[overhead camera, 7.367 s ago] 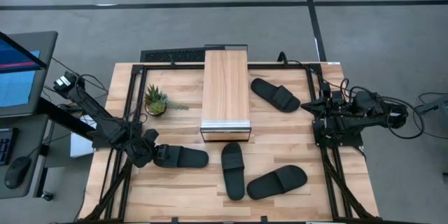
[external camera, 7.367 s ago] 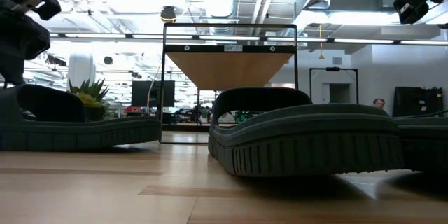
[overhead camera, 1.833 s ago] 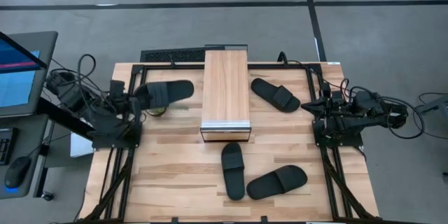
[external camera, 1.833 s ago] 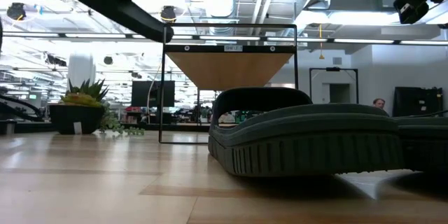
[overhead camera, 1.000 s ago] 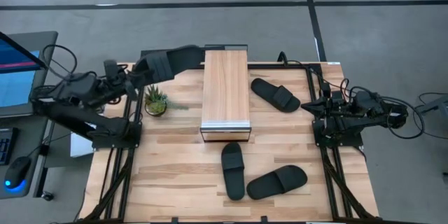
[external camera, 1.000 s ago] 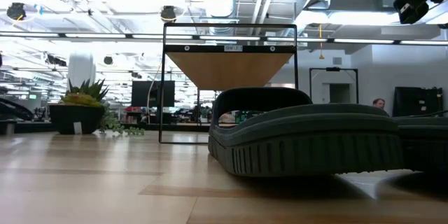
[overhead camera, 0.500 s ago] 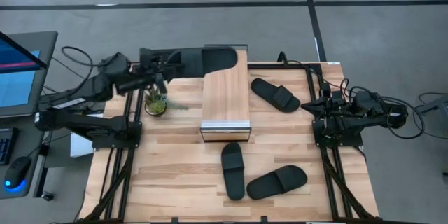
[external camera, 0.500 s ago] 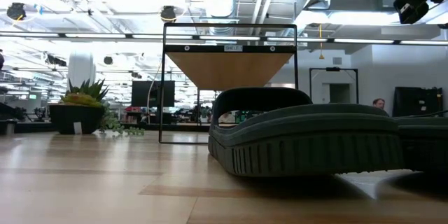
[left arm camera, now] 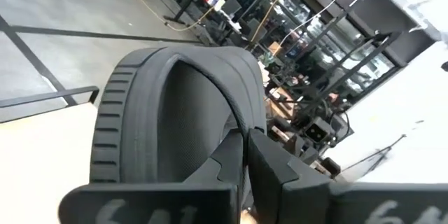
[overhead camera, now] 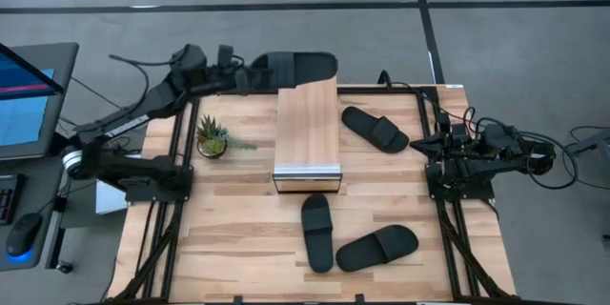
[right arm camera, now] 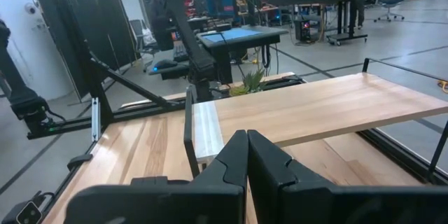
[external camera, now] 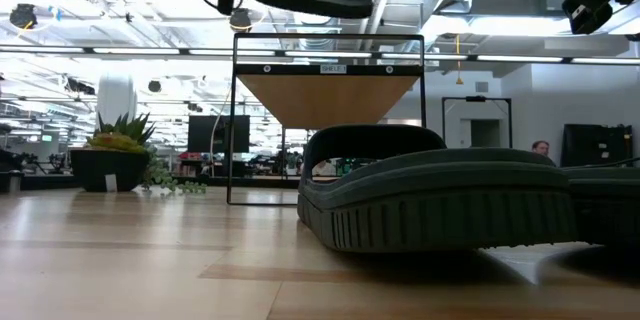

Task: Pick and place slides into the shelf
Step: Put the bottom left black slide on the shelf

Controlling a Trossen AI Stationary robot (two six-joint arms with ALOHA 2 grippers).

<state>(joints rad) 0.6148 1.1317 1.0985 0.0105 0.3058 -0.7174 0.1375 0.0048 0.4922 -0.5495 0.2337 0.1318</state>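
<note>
High view: a slide [overhead camera: 294, 67] is pinched tight by the left gripper [overhead camera: 255, 73] just above the shelf [overhead camera: 307, 126] at its far end. Its long side lies across the shelf. The right gripper [overhead camera: 426, 146], pressed together, is parked beside the shelf.

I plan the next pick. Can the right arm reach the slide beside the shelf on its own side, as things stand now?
Probably yes. That slide lies flat on the table between the shelf and the right gripper, with nothing standing between them.

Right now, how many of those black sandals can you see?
4. One slide is held in the air by the left gripper over the shelf's far end. One lies right of the shelf; two lie in front. None looks hidden.
</note>
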